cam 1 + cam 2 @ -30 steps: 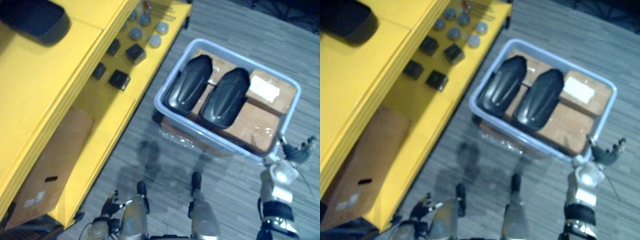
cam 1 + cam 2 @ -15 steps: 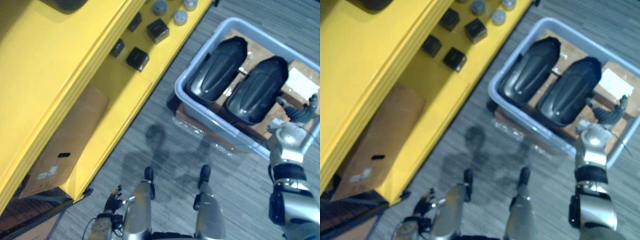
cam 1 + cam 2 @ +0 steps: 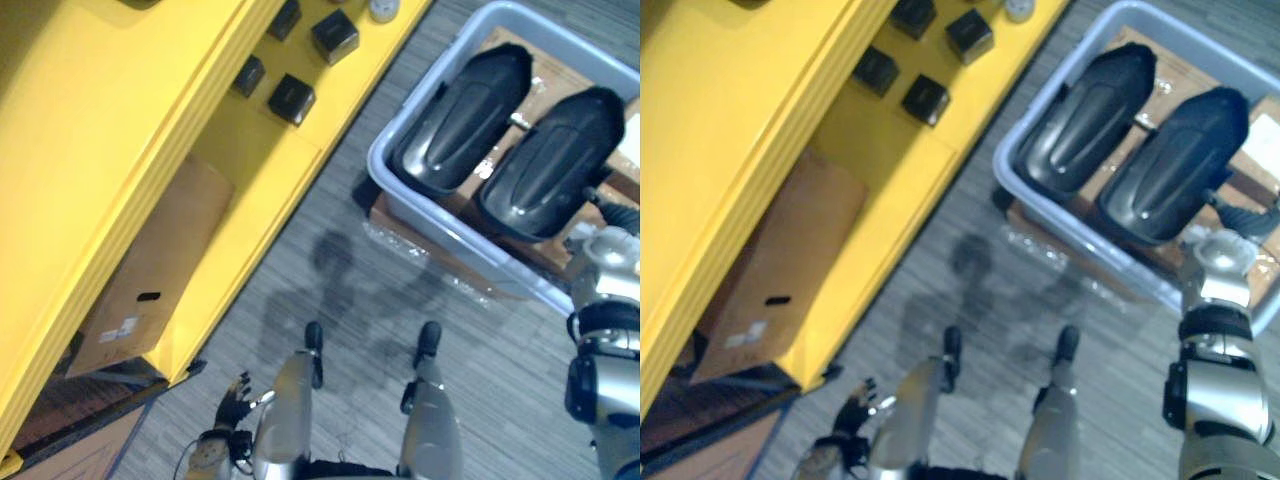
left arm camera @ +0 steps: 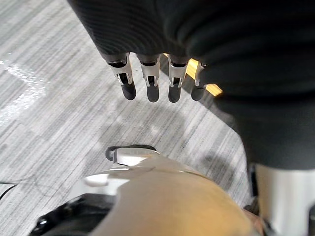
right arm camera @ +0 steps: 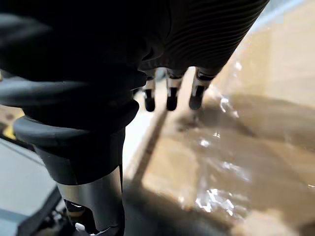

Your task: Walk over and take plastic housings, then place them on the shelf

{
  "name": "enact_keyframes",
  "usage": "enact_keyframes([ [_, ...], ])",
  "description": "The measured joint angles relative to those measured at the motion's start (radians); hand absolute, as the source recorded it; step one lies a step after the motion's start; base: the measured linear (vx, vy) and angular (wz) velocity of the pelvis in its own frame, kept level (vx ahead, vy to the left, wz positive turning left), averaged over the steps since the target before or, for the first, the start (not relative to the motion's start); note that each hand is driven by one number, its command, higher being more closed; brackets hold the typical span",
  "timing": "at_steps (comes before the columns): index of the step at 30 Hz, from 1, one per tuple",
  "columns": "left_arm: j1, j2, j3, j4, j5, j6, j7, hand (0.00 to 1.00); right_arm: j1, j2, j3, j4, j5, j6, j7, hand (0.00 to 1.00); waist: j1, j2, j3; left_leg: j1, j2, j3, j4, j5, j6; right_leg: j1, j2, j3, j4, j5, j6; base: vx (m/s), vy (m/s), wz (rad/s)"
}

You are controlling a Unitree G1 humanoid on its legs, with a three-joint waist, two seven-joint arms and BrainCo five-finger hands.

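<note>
Housings (image 3: 465, 120) lie side by side in the bin (image 3: 455, 240), right hand (image 3: 1238, 222) loose-fingered over its brown boxes

Looks like a workshop stockroom.
Down the left, a yellow shelf (image 3: 110, 140) with small black blocks (image 3: 291, 98); upper right, a grey bin (image 3: 378, 172) of black housings (image 3: 465, 120).

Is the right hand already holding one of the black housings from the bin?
No, the right hand hangs with straight fingers over the brown boxes in the bin, and both housings lie there ungrasped.
</note>
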Motion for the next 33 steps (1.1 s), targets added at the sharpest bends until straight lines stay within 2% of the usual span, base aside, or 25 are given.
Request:
enact_keyframes([
  [3, 0.000, 0.000, -0.002, -0.001, -0.014, -0.001, -0.002, 0.00, -0.030, -0.043, 0.007, 0.026, 0.000, 0.044, 0.023, 0.00, 0.008, 0.000, 0.000, -0.019, -0.006, -0.008, -0.004, 0.009, 0.002, -0.015, -0.005, -0.008, 0.003, 0.000, 0.000, 0.00, 0.004, 0.09],
  [4, 0.000, 0.000, -0.003, -0.002, -0.014, -0.001, -0.002, 0.00, -0.043, -0.046, 0.013, 0.038, 0.000, 0.060, 0.023, 1.00, 0.008, 0.000, 0.000, -0.018, -0.006, -0.008, -0.004, 0.009, 0.002, -0.015, -0.005, -0.008, 0.004, 0.000, 0.000, 0.00, 0.006, 0.05],
  [11, 0.000, 0.001, -0.006, -0.003, -0.016, -0.001, -0.001, 0.00, -0.068, -0.096, 0.085, 0.089, -0.045, 0.131, 0.062, 1.00, 0.011, 0.001, 0.000, -0.025, -0.009, -0.011, -0.004, 0.011, 0.004, -0.021, -0.008, -0.010, 0.009, -0.001, -0.001, 0.00, 0.000, 0.00],
  [14, 0.000, 0.012, -0.031, -0.005, -0.035, -0.002, 0.003, 0.00, -0.074, -0.126, 0.100, 0.112, -0.081, 0.155, 0.102, 1.00, 0.011, 0.001, 0.001, -0.032, -0.009, -0.012, -0.007, 0.015, 0.003, -0.031, -0.008, -0.011, 0.016, -0.002, -0.002, 0.00, 0.000, 0.00],
  [16, 0.000, 0.013, -0.036, -0.004, -0.045, -0.001, 0.003, 0.00, -0.079, -0.131, 0.118, 0.123, -0.102, 0.158, 0.117, 1.00, 0.010, 0.001, 0.001, -0.030, -0.009, -0.012, -0.007, 0.018, 0.002, -0.031, -0.008, -0.011, 0.016, -0.002, -0.003, 0.00, 0.000, 0.00],
  [22, 0.000, 0.015, -0.042, -0.007, -0.046, -0.001, 0.009, 0.00, -0.102, -0.131, 0.143, 0.145, -0.148, 0.220, 0.166, 1.00, 0.011, 0.002, 0.001, -0.030, -0.009, -0.011, -0.008, 0.019, 0.002, -0.031, -0.008, -0.012, 0.016, -0.002, -0.003, 0.00, 0.000, 0.00],
  [29, 0.004, 0.016, -0.043, -0.022, -0.046, -0.004, 0.012, 0.00, -0.120, -0.126, 0.160, 0.145, -0.196, 0.236, 0.177, 1.00, 0.010, 0.003, 0.001, -0.025, -0.008, -0.007, -0.006, 0.019, 0.002, -0.027, -0.008, -0.011, 0.017, -0.002, -0.003, 0.00, 0.000, 0.00],
  [33, 0.030, 0.015, -0.047, -0.048, -0.053, -0.041, 0.020, 0.00, -0.120, -0.117, 0.164, 0.145, -0.198, 0.247, 0.171, 1.00, 0.009, 0.003, 0.001, 0.002, -0.007, -0.004, -0.013, 0.019, 0.002, -0.006, -0.008, -0.010, 0.016, -0.002, -0.003, 0.00, -0.003, -0.03],
])
